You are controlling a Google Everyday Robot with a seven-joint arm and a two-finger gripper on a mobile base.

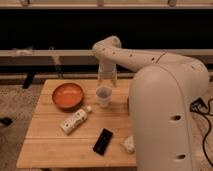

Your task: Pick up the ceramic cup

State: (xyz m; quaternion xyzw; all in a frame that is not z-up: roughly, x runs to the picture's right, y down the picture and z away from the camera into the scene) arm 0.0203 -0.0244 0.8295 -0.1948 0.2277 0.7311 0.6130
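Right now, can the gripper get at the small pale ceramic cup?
Probably yes. The gripper hangs just above the small pale ceramic cup, with nothing between them; the wide orange bowl stands apart beside it.

My one camera looks down past the arm (165, 115) onto the near table (50, 145), gripper (106, 81) mid-frame over the cup (103, 96).

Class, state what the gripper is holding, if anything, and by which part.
It is holding nothing. The gripper is right above the rim of the ceramic cup, which appears to stand on the table.
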